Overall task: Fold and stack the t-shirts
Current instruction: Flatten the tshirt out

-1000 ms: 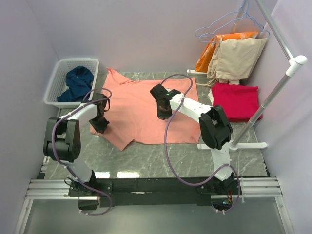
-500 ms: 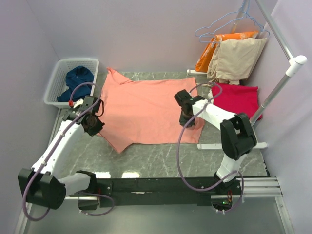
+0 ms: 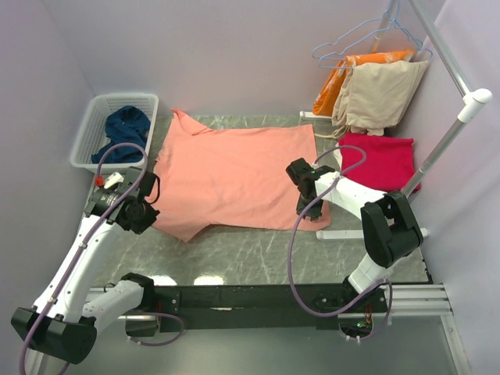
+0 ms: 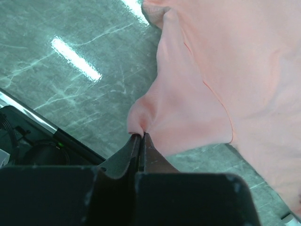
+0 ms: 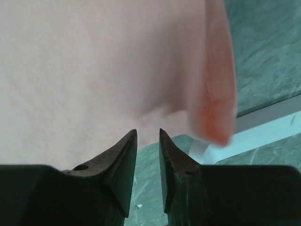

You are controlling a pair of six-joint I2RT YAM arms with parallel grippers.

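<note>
Three t-shirts: one salmon-pink t-shirt point(image 3: 234, 168), one crimson-red t-shirt point(image 3: 379, 160), one navy-blue t-shirt point(image 3: 125, 129). One white basket point(image 3: 86, 141). Two other garments on the rack: one orange garment point(image 3: 332, 86), one beige garment point(image 3: 383, 94). At least one wire hanger point(image 3: 355, 39); exact hanger count unclear. One clothes rack point(image 3: 447, 144). One table point(image 3: 258, 250). Two arms, two grippers: left gripper point(image 4: 141, 135), right gripper point(image 5: 148, 134).

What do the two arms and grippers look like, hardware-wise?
Both have white link shells, left arm and right arm, with bulky black joint housings. A purple-grey cable loops loosely along each. The left gripper and right gripper are black, with dark, tapered, wedge-shaped fingers.
</note>
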